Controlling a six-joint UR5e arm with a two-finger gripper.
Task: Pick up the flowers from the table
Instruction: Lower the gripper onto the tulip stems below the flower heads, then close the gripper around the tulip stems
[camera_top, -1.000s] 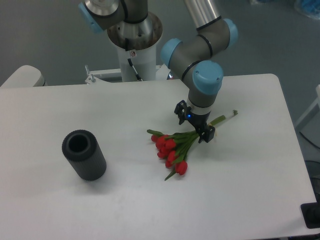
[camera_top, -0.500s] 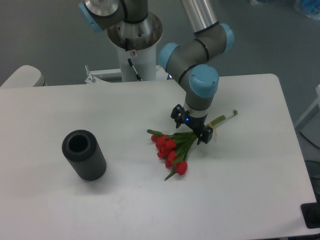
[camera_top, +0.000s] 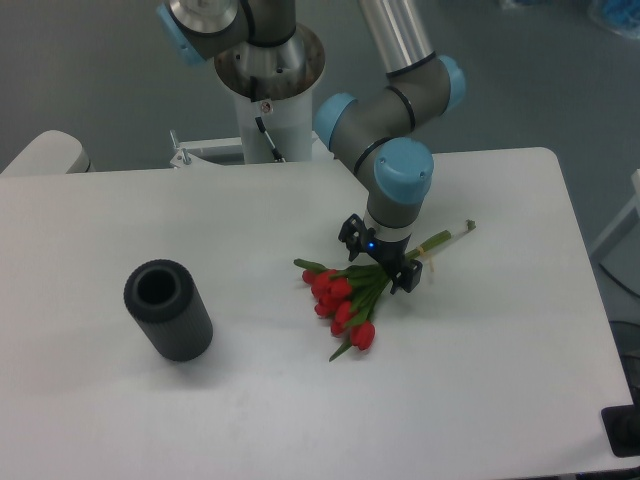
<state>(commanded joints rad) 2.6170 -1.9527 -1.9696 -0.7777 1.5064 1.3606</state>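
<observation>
Flowers (camera_top: 345, 298), a small bunch of red tulips, lie flat on the white table (camera_top: 300, 420) just right of centre, with the red heads fanned toward seven o'clock and the tied green stems running toward two o'clock, ending in pale tips. A robot arm reaches in from twelve o'clock. Its gripper (camera_top: 379, 262) hangs directly over the stems where they gather, fingers spread to either side of the bunch and not closed on it. Over the last second the wrist has slid slightly toward nine o'clock, settling more squarely above the stems; the bunch itself has not shifted. That suggests final alignment, with closing and lifting yet to come. A black cylinder (camera_top: 168, 309) lies well apart at nine o'clock.
</observation>
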